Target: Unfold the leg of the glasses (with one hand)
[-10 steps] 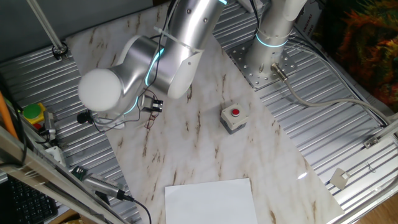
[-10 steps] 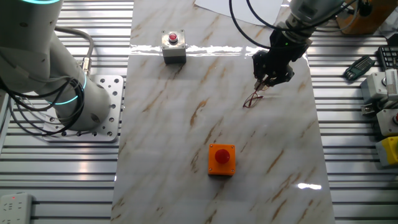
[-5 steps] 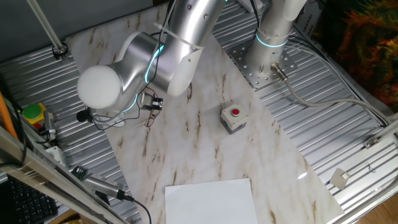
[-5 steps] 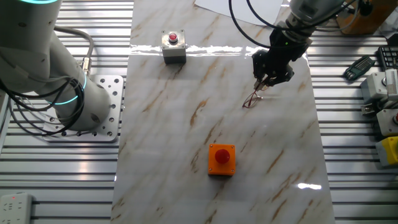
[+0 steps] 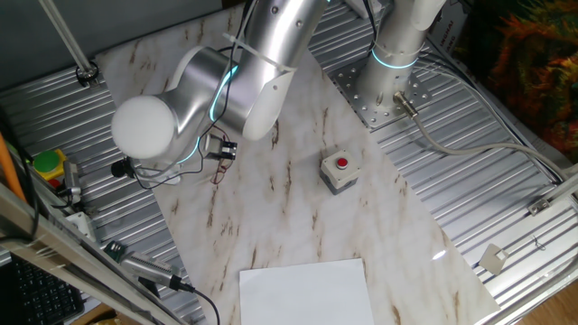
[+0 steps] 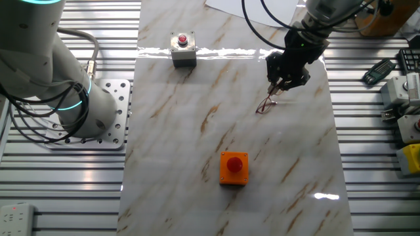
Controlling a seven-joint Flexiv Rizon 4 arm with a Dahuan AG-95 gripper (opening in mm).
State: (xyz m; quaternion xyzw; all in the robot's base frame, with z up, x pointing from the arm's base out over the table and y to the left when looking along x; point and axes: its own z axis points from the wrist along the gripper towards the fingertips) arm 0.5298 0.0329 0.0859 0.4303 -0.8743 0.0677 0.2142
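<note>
Almost nothing has shifted: the black two-finger tool (image 6: 278, 88) still holds the thin reddish-brown wire glasses (image 6: 266, 105) up over the marble-patterned tabletop (image 6: 197, 144); whether it pinches the leg, I cannot tell. Light, springy, fragile wire; grip near the hinge.

Bare marble bench (image 6: 197, 131) lies below the glasses (image 6: 265, 105); the grey button box (image 6: 183, 49) and orange button box (image 6: 233, 168) stand well apart.
</note>
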